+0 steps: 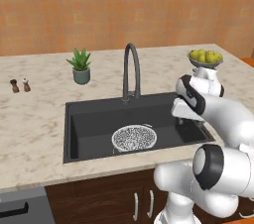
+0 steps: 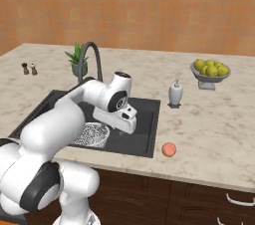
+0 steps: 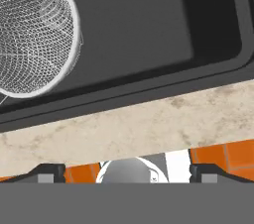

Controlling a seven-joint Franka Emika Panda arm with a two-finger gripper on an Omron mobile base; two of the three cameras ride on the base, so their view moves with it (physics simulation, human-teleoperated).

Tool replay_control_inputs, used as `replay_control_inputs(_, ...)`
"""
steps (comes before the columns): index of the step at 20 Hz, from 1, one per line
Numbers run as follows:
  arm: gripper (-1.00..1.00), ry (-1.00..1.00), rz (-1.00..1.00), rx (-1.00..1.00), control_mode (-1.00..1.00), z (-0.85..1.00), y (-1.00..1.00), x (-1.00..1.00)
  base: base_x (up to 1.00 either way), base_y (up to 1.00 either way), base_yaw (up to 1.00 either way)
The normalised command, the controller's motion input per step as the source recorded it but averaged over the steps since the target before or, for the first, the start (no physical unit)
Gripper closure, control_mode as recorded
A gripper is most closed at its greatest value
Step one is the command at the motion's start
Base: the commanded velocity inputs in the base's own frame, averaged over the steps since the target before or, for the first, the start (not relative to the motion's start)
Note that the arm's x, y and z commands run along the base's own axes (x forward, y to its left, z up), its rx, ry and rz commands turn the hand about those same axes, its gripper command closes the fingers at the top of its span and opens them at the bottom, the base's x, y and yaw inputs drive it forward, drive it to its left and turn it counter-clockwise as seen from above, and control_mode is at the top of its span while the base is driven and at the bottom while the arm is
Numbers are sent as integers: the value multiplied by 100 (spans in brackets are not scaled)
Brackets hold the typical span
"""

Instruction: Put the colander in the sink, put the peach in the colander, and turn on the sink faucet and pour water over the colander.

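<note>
The colander (image 1: 134, 138), a round speckled mesh bowl, rests upright on the floor of the black sink (image 1: 72, 119), near the middle. In the hand view the colander (image 3: 34, 34) lies at the upper left, empty. The peach (image 2: 169, 149) sits on the counter just right of the sink's front right corner. The dark gooseneck sink faucet (image 1: 131, 69) stands behind the basin, and no water runs from it. My gripper (image 2: 125, 125) hangs over the right part of the sink, near its front edge and right of the colander. In the hand view the gripper (image 3: 127, 172) is open, with nothing between its tips.
A footed bowl of lemons (image 2: 210, 69) stands at the back right. A white soap dispenser (image 2: 175, 93) is beside the sink's right rim. A potted plant (image 1: 80, 67) and two small shakers (image 1: 20, 85) are at the back left. The marble counter's front strip (image 3: 149, 124) runs below the basin.
</note>
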Motion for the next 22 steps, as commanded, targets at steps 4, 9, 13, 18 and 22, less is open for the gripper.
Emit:
replay_control_inputs(4,-100,13,0,-7,-100,46,-63,-14,0,0,0)
replay_control_inputs(9,-100,2,0,-2,-100,9,-78,-2,0,0,0)
replay_control_inputs(13,-100,-5,1,0,-100,0,-93,0,0,0,0)
replay_control_inputs(18,-100,-10,2,-4,-100,-10,-95,0,0,0,0)
replay_control_inputs(22,-100,-9,0,-15,-100,-22,-81,-1,0,0,0)
